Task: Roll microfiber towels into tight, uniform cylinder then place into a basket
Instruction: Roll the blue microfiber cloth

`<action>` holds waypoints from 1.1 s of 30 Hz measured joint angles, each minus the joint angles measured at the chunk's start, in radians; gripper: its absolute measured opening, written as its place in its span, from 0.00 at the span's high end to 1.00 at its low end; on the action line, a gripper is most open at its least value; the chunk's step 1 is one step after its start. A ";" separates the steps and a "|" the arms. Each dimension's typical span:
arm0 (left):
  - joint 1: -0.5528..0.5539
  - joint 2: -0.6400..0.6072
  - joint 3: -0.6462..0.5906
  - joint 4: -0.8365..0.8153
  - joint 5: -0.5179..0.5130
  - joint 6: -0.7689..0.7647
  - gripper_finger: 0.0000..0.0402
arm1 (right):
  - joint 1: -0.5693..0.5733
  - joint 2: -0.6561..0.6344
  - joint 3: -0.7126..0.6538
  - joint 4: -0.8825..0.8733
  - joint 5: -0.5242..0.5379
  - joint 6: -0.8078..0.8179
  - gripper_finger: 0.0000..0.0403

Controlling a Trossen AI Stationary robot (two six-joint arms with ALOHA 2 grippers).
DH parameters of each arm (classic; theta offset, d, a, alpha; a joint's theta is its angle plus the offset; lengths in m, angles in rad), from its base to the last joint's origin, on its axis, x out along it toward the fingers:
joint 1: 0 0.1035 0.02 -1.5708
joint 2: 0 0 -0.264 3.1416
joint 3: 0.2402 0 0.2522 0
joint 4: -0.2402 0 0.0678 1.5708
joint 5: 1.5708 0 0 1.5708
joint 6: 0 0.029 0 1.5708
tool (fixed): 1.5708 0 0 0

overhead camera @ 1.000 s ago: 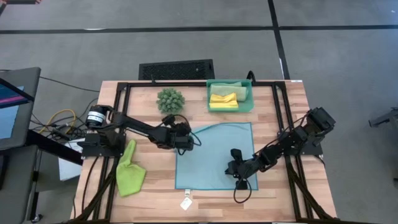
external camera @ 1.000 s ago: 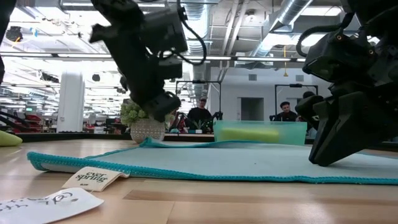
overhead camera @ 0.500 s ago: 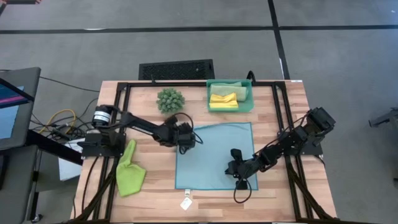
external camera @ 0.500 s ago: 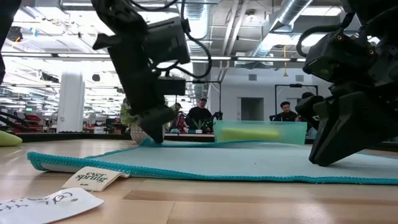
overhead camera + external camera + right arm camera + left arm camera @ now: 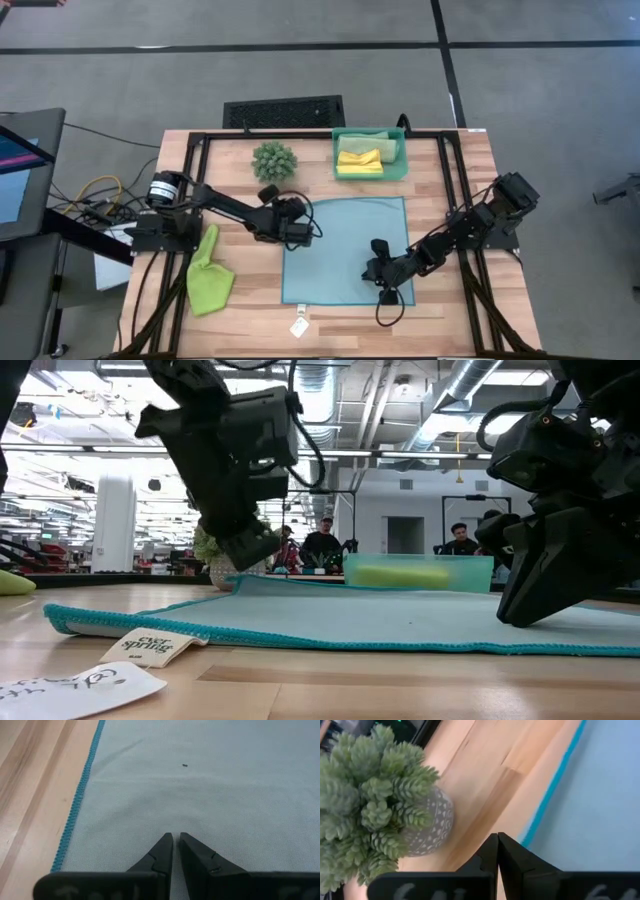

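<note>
Basket (image 5: 370, 154) at the table's far edge holds a yellow towel (image 5: 358, 160) and a sage one, while the light blue towel (image 5: 347, 250) lies flat mid-table, left gripper (image 5: 311, 229) closed empty at its far-left corner, right gripper (image 5: 371, 268) slightly open at its near-right part, plant ball (image 5: 273, 160) nearby.

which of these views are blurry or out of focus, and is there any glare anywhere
Left wrist view: the plant ball and the wood are soft with blur, while the shut left gripper reads sharper. Right wrist view: the light blue towel is crisp enough to show its weave. Low view: bright ceiling lights wash out the room behind, and the near paper tags look slightly soft. High view: evenly lit, no obvious glare.
</note>
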 joint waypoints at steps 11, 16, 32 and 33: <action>0.009 0.011 0.059 0.024 0.415 0.055 1.00 | 0.000 0.000 0.000 0.000 0.000 0.000 0.85; 0.062 0.037 -0.001 0.048 0.147 0.017 1.00 | 0.000 0.000 0.000 0.003 0.000 0.000 0.85; -0.016 0.012 0.105 -0.138 -0.015 -0.009 1.00 | -0.001 0.000 0.000 0.002 0.000 -0.001 0.85; -0.027 0.012 0.119 -0.133 0.003 -0.004 1.00 | -0.001 0.000 0.000 0.002 0.000 -0.001 0.85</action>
